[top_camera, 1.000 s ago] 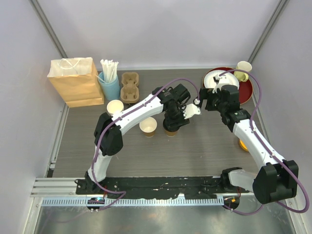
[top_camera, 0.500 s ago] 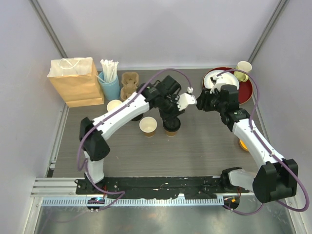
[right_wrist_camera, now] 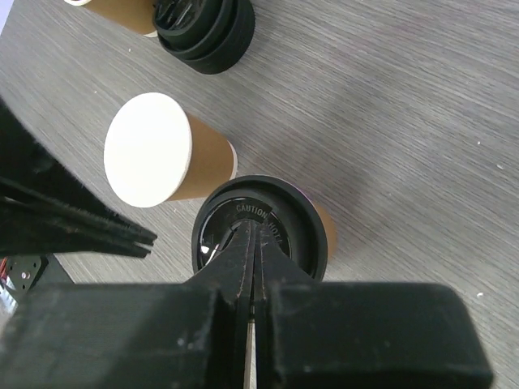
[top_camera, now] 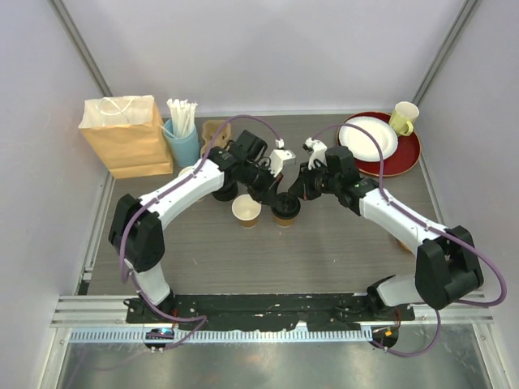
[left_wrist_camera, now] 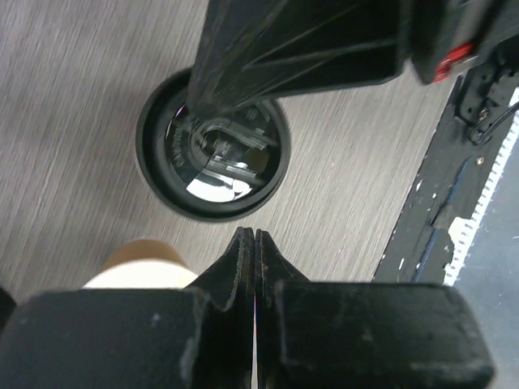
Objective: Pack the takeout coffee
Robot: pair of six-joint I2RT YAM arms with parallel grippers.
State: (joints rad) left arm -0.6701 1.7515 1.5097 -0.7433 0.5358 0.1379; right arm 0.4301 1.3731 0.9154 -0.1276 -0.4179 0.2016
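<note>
R pincer [right_wrist_camera: 252, 235]: fingers together, gripping nothing, tips on or just over the black lid of the lidded cup [right_wrist_camera: 298, 235], which stands upright on the worktop [right_wrist_camera: 405, 121]. L pincer [left_wrist_camera: 255, 239]: fingers together, empty, just beside that cup's rim. Open cup [right_wrist_camera: 150, 150], no lid, just beside lidded cup; lid stack [right_wrist_camera: 207, 28] beyond it. Handling, est.: light, thin paper wall, crushes easily; lid slick. Grip sidewall just under lid rim, likely stiffest pt. Keep upright; contents not visible.
</note>
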